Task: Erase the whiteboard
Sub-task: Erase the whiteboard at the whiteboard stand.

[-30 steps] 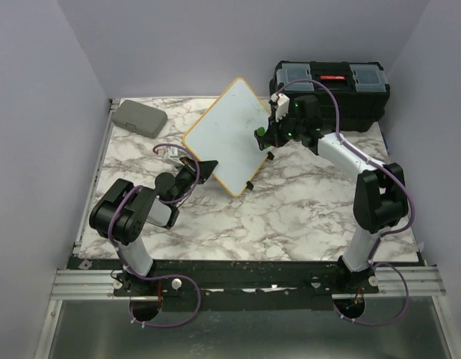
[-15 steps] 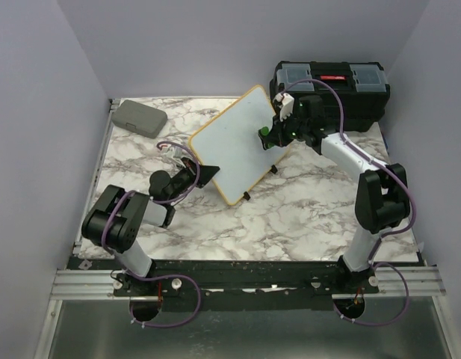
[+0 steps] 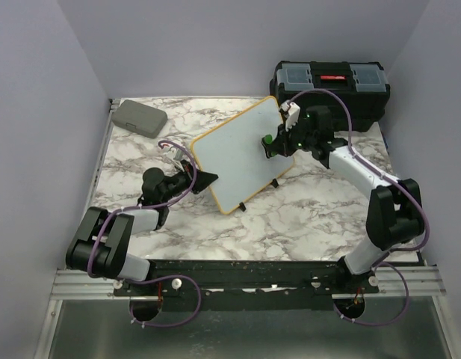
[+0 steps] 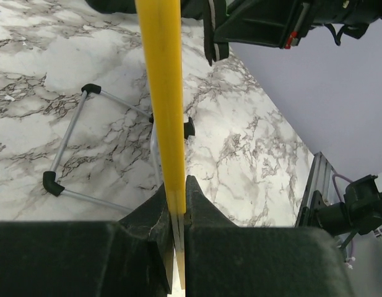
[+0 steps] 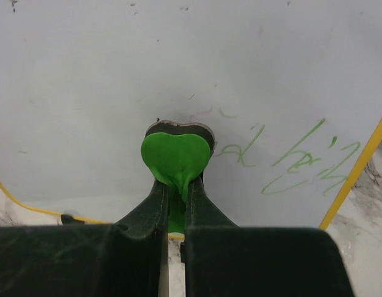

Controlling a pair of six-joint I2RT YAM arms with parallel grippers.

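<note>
Whiteboard [image 3: 241,153] has swung from diamond-wise to a lesser tilt and now lies closer to the black toolbox [image 3: 331,86]. Left gripper [image 4: 176,201] is clamped on its yellow frame, on the side away from the toolbox. Right gripper [image 5: 173,185] pinches a green heart eraser [image 5: 176,154] against the board face. Green handwriting [image 5: 296,162] remains just beside the eraser. Judged: board steadied, wiping unfinished.

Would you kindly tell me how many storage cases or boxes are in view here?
2: a flat grey case at the far left corner of the table, and a black toolbox at the far right. The whiteboard covers some tabletop, so another could be hidden.
</note>
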